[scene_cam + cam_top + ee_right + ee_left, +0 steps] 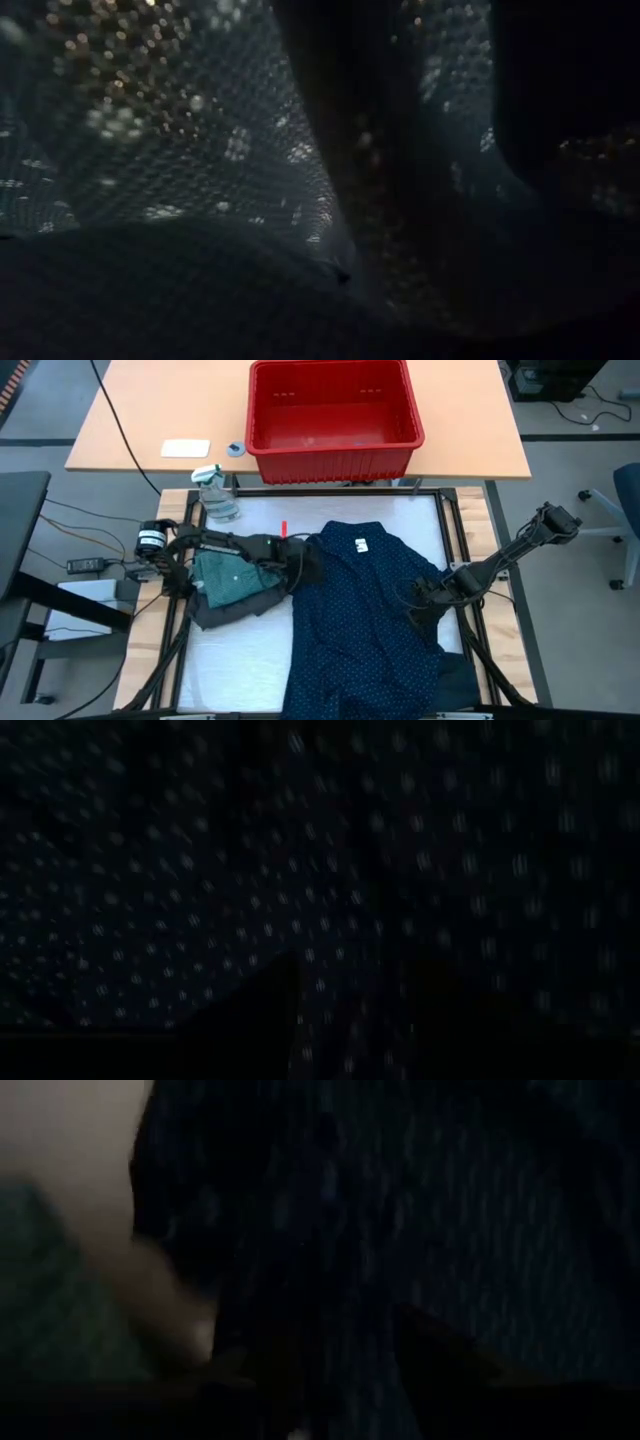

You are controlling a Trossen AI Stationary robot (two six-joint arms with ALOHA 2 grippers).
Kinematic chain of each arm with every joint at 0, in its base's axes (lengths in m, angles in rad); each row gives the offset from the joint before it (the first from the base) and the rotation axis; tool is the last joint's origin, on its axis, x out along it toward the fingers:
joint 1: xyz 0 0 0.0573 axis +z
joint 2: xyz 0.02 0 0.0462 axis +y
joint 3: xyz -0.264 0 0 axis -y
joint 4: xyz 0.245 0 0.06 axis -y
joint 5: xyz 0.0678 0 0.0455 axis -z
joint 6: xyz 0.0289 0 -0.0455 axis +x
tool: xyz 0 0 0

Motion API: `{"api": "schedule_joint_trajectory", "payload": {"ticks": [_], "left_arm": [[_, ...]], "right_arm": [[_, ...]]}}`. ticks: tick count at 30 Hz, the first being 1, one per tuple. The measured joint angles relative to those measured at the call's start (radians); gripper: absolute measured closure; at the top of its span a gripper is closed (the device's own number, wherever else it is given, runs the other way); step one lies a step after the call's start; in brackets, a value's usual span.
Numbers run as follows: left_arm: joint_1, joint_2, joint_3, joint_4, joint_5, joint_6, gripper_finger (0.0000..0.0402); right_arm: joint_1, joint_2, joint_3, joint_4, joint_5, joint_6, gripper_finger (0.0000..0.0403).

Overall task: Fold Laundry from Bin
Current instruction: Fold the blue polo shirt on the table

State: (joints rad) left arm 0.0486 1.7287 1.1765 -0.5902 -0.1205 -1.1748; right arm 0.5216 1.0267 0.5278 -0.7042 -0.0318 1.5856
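The navy shirt [365, 610] lies limp and light, likely to sag, so edges suit gripping. Left gripper [308, 560] sits at its nine o'clock edge, right gripper [418, 605] at three; both jaws are part open.

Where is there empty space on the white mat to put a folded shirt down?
Bare mat shows between the red bin and the navy dotted shirt, and below the teal shirt at the near left. The middle is crowded: both pincers, left and right, work there.
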Motion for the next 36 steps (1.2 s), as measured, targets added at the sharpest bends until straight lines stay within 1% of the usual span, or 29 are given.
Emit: {"api": "schedule_joint_trajectory", "payload": {"ticks": [2, 5, 6, 8, 11, 14, 18, 22, 25, 28, 31, 33, 36], "left_arm": [[-0.033, -0.002, 0.021, -0.047, 0.055, 0.012, 0.0237], [-0.110, -0.009, 0.038, -0.050, 0.166, 0.009, 0.0237], [-0.141, -0.014, 0.049, -0.049, 0.174, -0.006, 0.0237], [-0.201, -0.020, 0.074, -0.036, 0.170, -0.032, 0.0237], [-0.274, -0.023, 0.079, -0.051, 0.142, -0.094, 0.0237], [-0.316, -0.024, 0.042, -0.036, 0.100, -0.150, 0.0237], [-0.329, -0.022, -0.060, 0.064, 0.098, -0.218, 0.0237], [-0.316, -0.022, -0.161, 0.246, 0.094, -0.276, 0.0237], [-0.309, -0.022, -0.224, 0.363, 0.069, -0.303, 0.0237], [-0.305, -0.022, -0.266, 0.382, 0.066, -0.345, 0.0237], [-0.304, -0.023, -0.282, 0.376, 0.116, -0.382, 0.0237], [-0.304, -0.023, -0.277, 0.371, 0.142, -0.383, 0.0237], [-0.322, -0.023, -0.259, 0.367, 0.132, -0.404, 0.0237]], "right_arm": [[0.028, 0.000, 0.000, -0.005, -0.021, 0.053, 0.0218], [0.076, 0.000, 0.000, -0.005, -0.025, 0.143, 0.0218], [0.090, 0.000, 0.000, -0.006, -0.026, 0.170, 0.0218], [0.114, 0.000, 0.000, -0.013, -0.038, 0.211, 0.0218], [0.133, 0.000, 0.000, -0.054, -0.073, 0.260, 0.0218], [0.145, 0.000, 0.000, -0.095, -0.104, 0.296, 0.0218], [0.161, 0.000, 0.000, -0.149, -0.128, 0.337, 0.0217], [0.184, 0.000, 0.000, -0.144, -0.153, 0.377, 0.0217], [0.207, 0.000, 0.000, -0.144, -0.153, 0.415, 0.0217], [0.231, 0.000, 0.000, -0.145, -0.158, 0.459, 0.0217], [0.257, 0.001, 0.008, -0.151, -0.176, 0.505, 0.0217], [0.277, 0.001, 0.032, -0.159, -0.154, 0.534, 0.0217], [0.304, 0.000, 0.067, -0.206, -0.100, 0.578, 0.0217]]}}
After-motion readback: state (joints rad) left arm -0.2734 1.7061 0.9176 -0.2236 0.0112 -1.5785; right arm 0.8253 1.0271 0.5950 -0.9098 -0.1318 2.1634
